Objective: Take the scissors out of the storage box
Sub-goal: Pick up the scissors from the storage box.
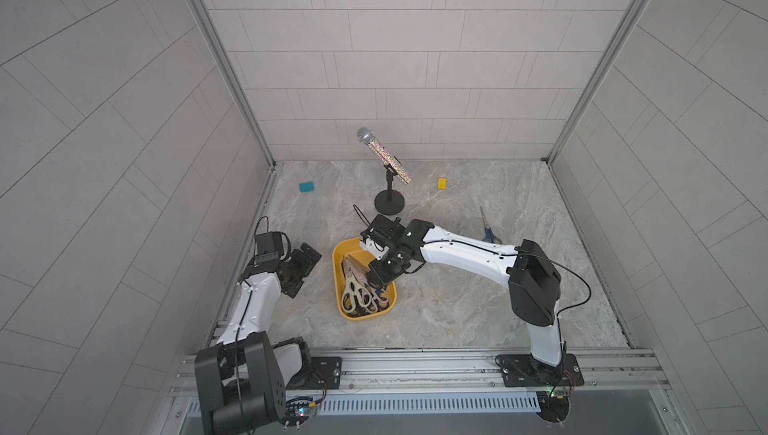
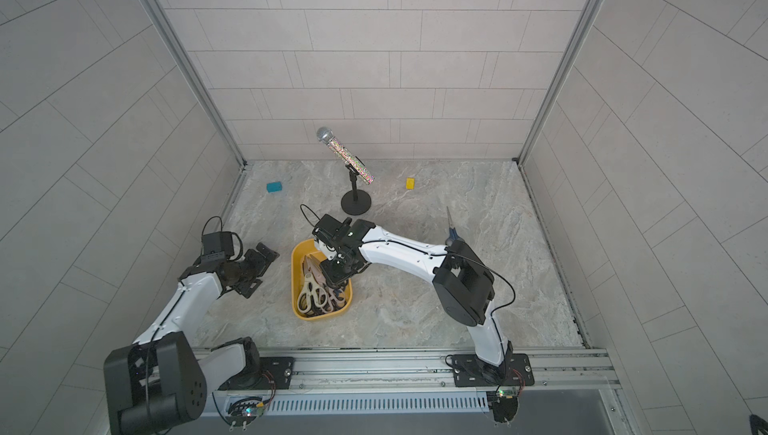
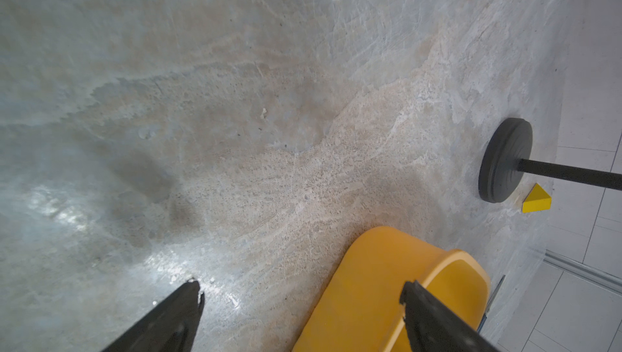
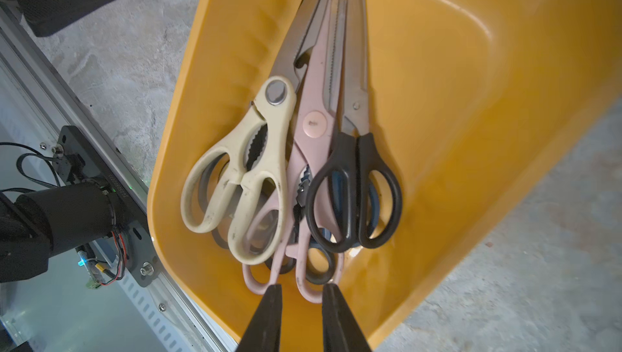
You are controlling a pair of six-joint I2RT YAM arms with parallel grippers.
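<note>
At the left of a top view the left claw (image 1: 309, 274) is hanging spread wide over the desk (image 1: 457, 308), pinching nothing, just beside the box (image 1: 338, 283) but apart from it. Above it in the frame a blue block (image 1: 307, 186) is lying near the back wall.

The box is sitting just left of centre, with the scissors (image 1: 357, 293) piled inside, handles toward the lower edge of the frame. In the right wrist view three pairs are lying on top: a cream pair (image 4: 235, 172) at the left, a pink pair (image 4: 314, 125) in the middle and a black pair (image 4: 353, 178) to its right, with darker handles showing beneath. The right claw (image 4: 303, 291) is reaching into the box, narrowed to a small gap, and the end of a pink handle loop is lying between its tips. I cannot tell whether it is biting yet.

The step looks like gripping the pink pair. Cream and black handles are overlapping it, so closing on the pink loop alone and lifting slowly and straight up should keep them from dragging along. The left claw could steady the box rim.

Further right a mic stand (image 1: 389, 203) is standing behind the box and a yellow block (image 1: 442, 183) is lying near the back wall. A blue pair (image 1: 488, 229) is lying out on the desk — already clear of the box.
</note>
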